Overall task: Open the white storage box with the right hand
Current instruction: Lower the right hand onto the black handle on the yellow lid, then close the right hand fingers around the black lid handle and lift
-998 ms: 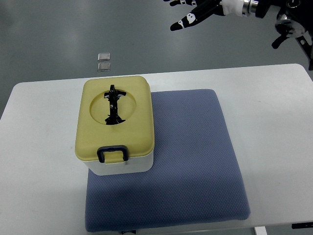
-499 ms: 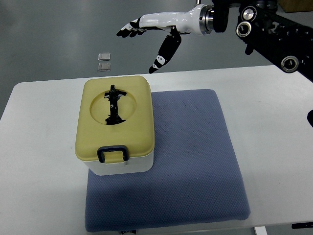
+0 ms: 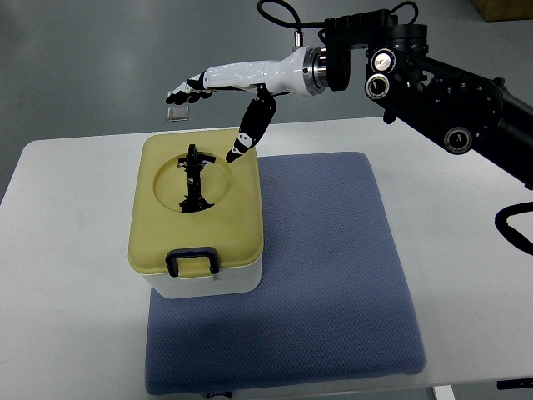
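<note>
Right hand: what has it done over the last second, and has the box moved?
The right hand swung in from the top right, leftward and down, and now hangs open above the yellow lid's far edge, holding nothing. The box, latch and blue mat stayed put.

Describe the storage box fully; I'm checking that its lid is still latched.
The storage box has a white body under a yellow lid, apparently plastic. The lid carries a round recess with a black folding handle, and a dark latch at its near edge. It stands upright, closed, on the blue mat's left part. The right hand hovers above, apparently not touching.
</note>
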